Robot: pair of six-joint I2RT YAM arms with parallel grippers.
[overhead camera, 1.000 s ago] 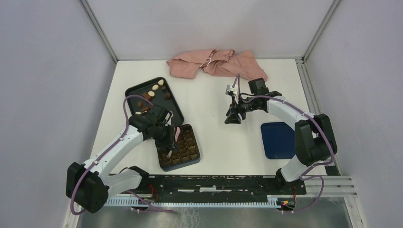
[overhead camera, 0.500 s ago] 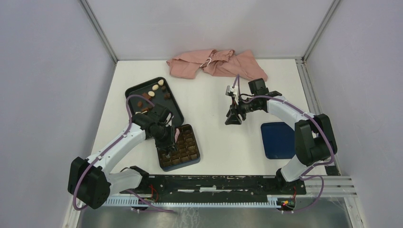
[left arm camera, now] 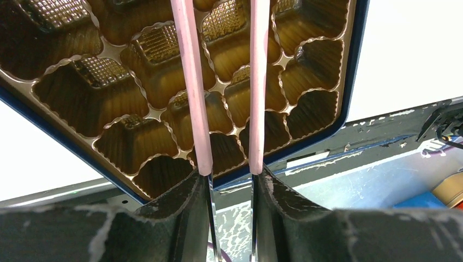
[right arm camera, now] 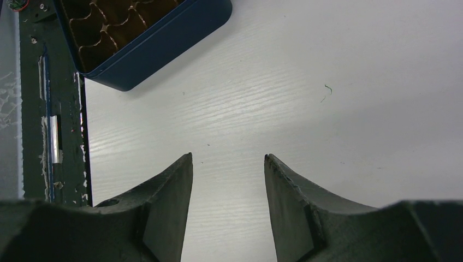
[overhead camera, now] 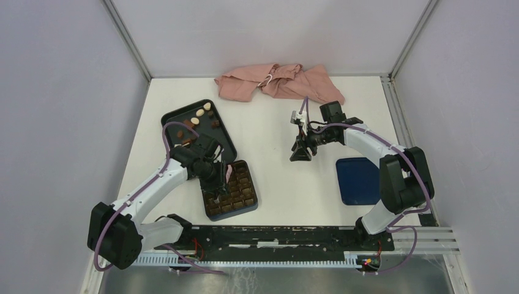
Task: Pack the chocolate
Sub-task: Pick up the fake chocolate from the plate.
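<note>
The chocolate (overhead camera: 194,120) is found on the black tray (overhead camera: 221,139), just beyond the left hand (overhead camera: 221,185), held narrow and empty over the box (overhead camera: 243,195); the wide right hand (overhead camera: 301,153) is farther away.

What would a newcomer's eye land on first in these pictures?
A pink cloth lies at the far edge of the table. At near left, the left pincer hangs over a blue box with a brown gridded insert; just behind it, a black tray holds scattered chocolate pieces.
</note>
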